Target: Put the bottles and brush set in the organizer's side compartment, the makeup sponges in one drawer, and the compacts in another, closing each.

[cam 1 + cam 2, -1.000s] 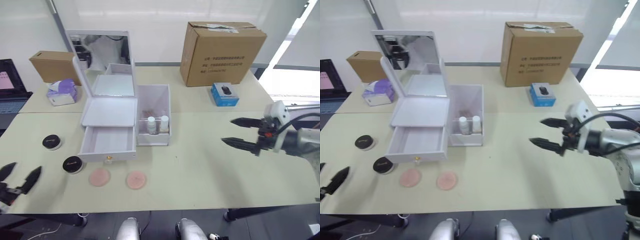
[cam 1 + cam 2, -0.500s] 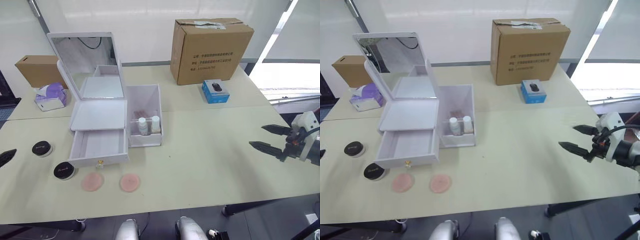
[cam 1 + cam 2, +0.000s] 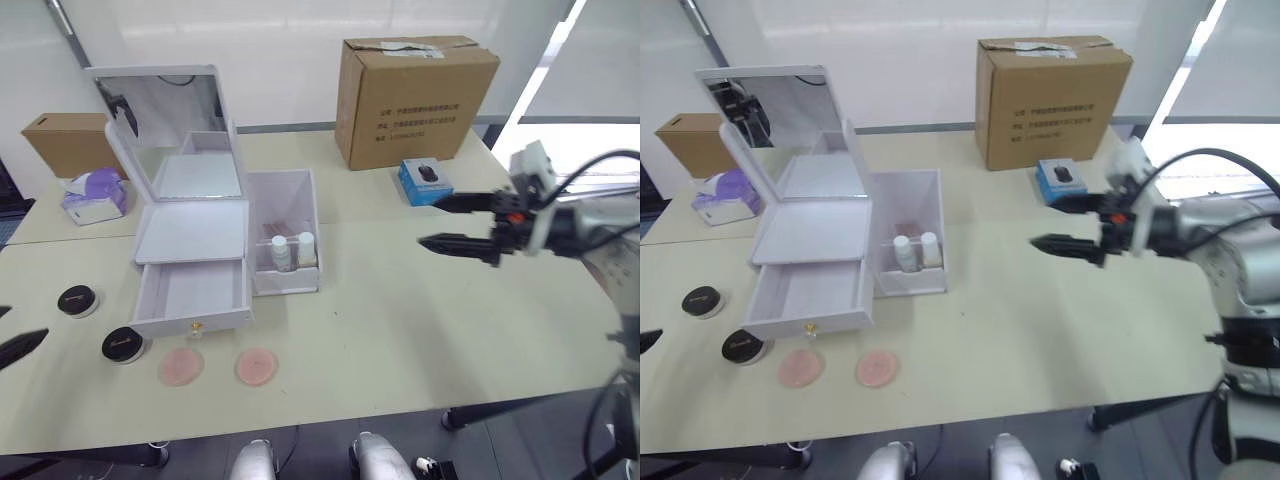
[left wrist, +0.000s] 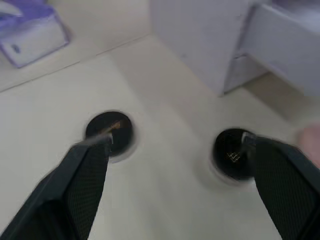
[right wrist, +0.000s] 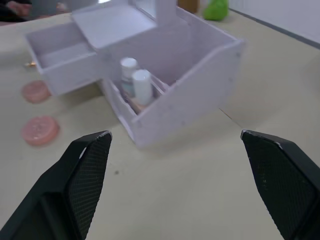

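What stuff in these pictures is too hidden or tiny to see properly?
- Brush set: head views, mostly behind the bottles and the side compartment wall.
- Compacts' lid print: too small in head views, blurred in left wrist view.
- Left gripper: cut off by the left eye view's edge.
- Second drawer: no second one distinguishable below the open drawer.

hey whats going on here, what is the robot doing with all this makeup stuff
A humanoid robot is sorting cosmetics into a white organizer. The two bottles already stand in its side compartment, and one drawer is pulled open and empty. Two makeup sponges and two compacts lie on the table in front of it. Neither gripper holds anything: the right gripper hovers open over the table, and the left gripper is open above the compacts.
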